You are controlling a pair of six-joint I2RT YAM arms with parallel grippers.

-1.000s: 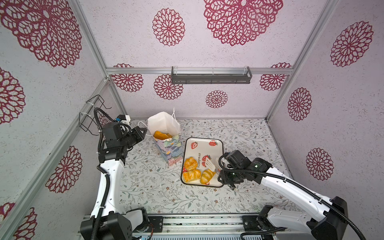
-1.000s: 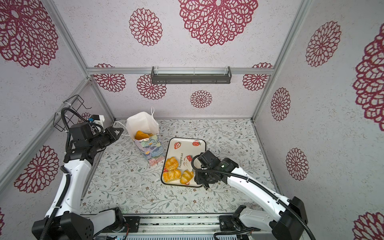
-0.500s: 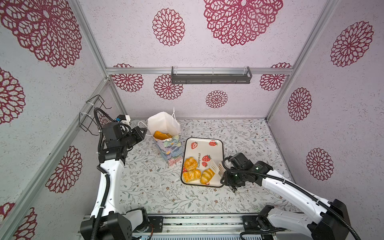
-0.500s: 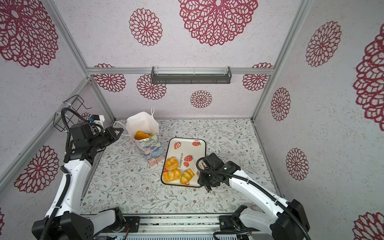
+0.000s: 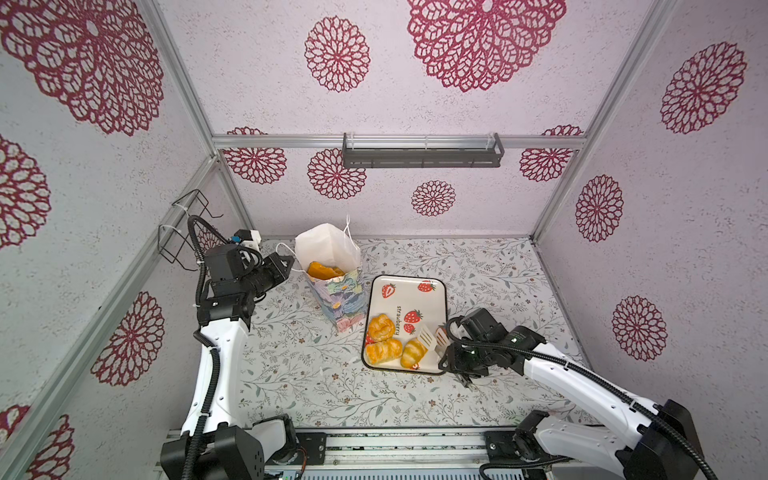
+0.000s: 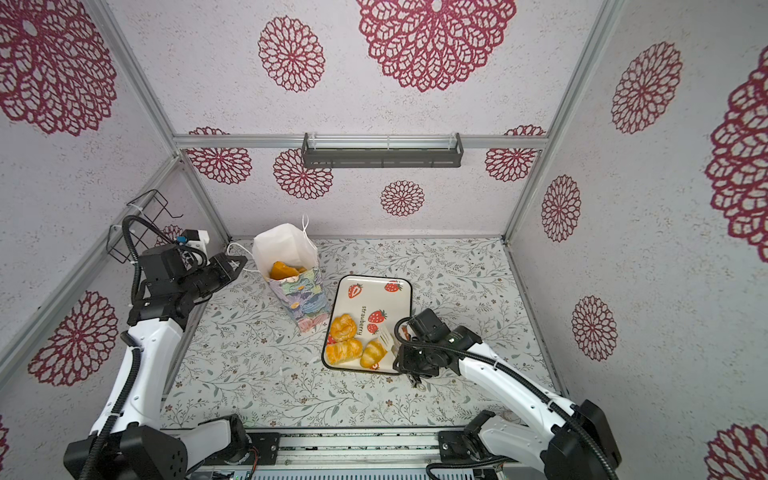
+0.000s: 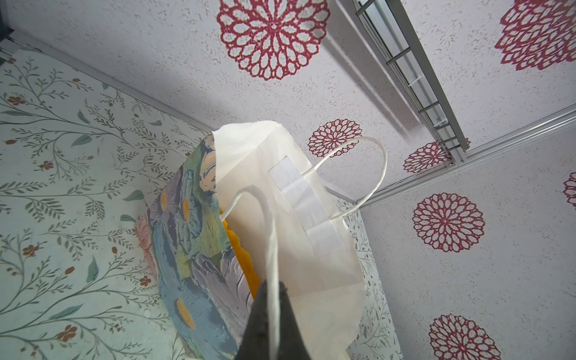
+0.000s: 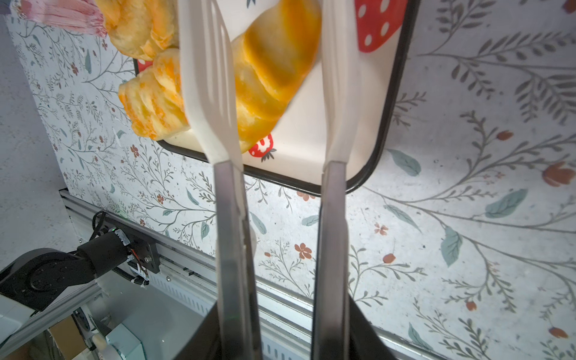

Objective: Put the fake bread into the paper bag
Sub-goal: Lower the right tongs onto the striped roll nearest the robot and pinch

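The paper bag (image 5: 332,253) (image 6: 286,249) (image 7: 311,255) stands at the back left, white inside and painted with flowers outside. Fake bread (image 5: 322,271) (image 7: 241,258) lies inside it. My left gripper (image 5: 286,264) (image 6: 239,262) (image 7: 272,285) is shut on the bag's cord handle (image 7: 271,237). Three more pieces of fake bread (image 5: 381,326) (image 5: 383,352) (image 5: 412,352) lie on the strawberry tray (image 5: 415,297) (image 6: 382,297). My right gripper (image 5: 451,353) (image 8: 282,330) holds white-tipped tongs (image 5: 432,338) (image 8: 333,218). The tongs' blades stand apart on either side of the front-right roll (image 8: 271,68).
A black wire basket (image 5: 183,232) hangs on the left wall. A grey shelf (image 5: 422,156) is fixed to the back wall. The metal rail (image 5: 395,444) with both arm bases runs along the table's front edge. The tray sits right of the bag.
My right gripper has moved down with the tongs, whose blades now flank the front-right roll. The left arm and the bag have not moved.
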